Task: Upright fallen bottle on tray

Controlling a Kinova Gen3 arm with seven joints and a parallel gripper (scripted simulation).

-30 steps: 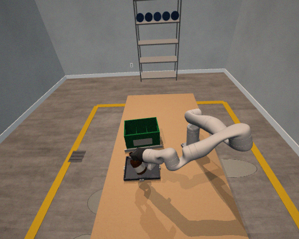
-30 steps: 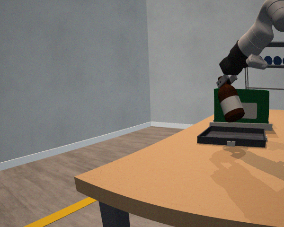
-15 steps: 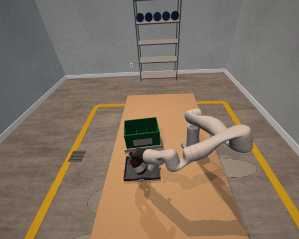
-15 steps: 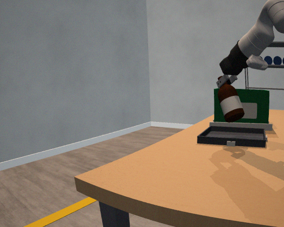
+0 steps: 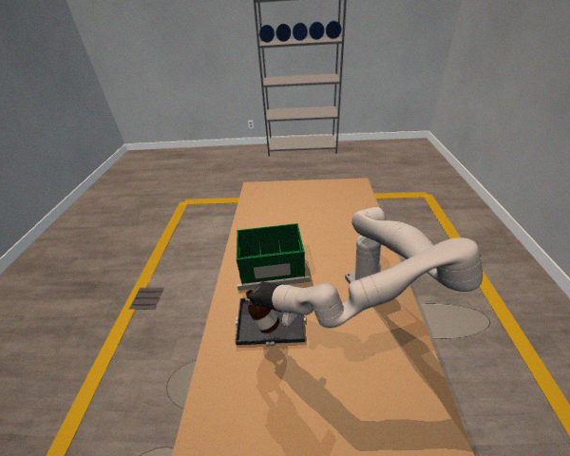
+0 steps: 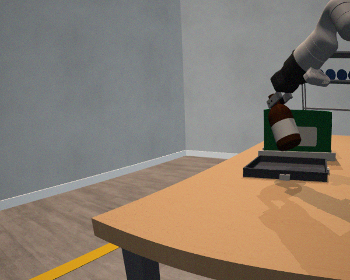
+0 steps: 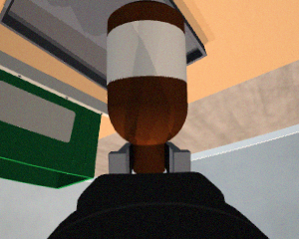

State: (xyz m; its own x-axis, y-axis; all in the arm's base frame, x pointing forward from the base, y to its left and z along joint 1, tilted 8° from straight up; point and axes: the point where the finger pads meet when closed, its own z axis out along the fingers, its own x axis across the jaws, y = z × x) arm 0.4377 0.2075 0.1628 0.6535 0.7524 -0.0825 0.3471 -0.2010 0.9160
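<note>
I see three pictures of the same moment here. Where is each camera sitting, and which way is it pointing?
Top: high above the near end of the table, looking down toward the far shelf; the whole arm shows.
Exterior: beside the table at about its height, looking across at the tray and green crate; forearm and claw show.
Wrist: on the arm behind the claw, looking along the tilted bottle to the tray below; only the dark wrist housing and fingers show.
All three share bottle, tray and crate.

Bottle above tray; crate behind.
</note>
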